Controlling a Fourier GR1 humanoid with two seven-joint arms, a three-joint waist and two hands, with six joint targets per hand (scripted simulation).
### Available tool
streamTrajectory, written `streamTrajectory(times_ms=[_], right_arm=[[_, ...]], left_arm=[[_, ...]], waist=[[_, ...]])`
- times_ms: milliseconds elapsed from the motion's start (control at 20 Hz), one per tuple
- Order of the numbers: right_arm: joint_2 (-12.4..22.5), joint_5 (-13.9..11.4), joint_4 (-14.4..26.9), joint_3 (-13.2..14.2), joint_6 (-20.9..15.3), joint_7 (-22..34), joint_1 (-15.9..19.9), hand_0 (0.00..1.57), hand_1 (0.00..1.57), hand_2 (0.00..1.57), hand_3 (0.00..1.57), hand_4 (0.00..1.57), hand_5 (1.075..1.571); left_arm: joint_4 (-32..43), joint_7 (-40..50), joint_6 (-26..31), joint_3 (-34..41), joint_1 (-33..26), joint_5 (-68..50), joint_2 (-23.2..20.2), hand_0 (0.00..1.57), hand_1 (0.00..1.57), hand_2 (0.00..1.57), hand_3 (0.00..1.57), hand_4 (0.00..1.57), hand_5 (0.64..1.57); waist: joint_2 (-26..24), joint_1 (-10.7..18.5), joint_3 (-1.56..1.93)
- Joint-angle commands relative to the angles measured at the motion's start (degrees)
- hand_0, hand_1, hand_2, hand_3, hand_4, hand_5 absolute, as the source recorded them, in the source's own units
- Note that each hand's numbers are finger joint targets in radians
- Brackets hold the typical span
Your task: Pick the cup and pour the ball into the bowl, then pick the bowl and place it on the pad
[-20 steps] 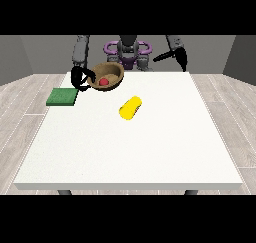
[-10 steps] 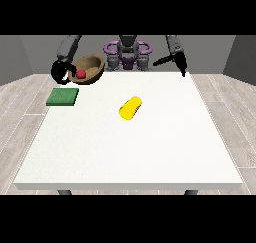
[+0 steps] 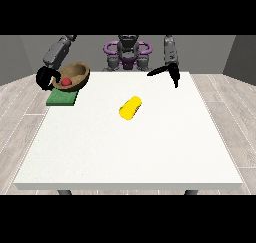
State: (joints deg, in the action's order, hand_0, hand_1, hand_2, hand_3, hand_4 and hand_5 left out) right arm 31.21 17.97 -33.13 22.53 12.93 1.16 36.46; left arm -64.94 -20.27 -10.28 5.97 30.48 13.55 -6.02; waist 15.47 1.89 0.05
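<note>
Things: one bowl, ball, cup, pad.

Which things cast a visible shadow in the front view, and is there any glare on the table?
Front view: light is even; the cup lying on its side shows only a faint shadow, the table has no glare, and the bowl is darker inside around the ball, above the pad.

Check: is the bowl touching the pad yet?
Cannot tell. In the front view the bowl, tilted and carried by the robot hand at the view's left, overlaps the pad's far edge; contact or a gap isn't plain.
</note>
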Motion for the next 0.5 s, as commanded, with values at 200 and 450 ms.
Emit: streamTrajectory(times_ms=[200,450], right_arm=[[9.24,-0.65,6.35,3.53,7.21,-13.1,-2.64,1.57,1.57,1.57,0.78,1.02,1.568],[11.81,-1.91,10.12,3.52,7.71,-15.25,-0.66,1.57,1.57,1.57,0.0,1.04,1.569]], left_arm=[[-10.69,1.47,-3.01,-2.84,0.74,2.84,0.65,0.0,0.0,0.0,0.0,0.0,1.564],[-16.77,5.08,-1.62,-4.32,-0.16,3.11,0.28,0.0,0.0,0.0,0.0,0.0,1.563]], waist=[[9.99,1.16,0.1],[11.55,1.84,0.08]])
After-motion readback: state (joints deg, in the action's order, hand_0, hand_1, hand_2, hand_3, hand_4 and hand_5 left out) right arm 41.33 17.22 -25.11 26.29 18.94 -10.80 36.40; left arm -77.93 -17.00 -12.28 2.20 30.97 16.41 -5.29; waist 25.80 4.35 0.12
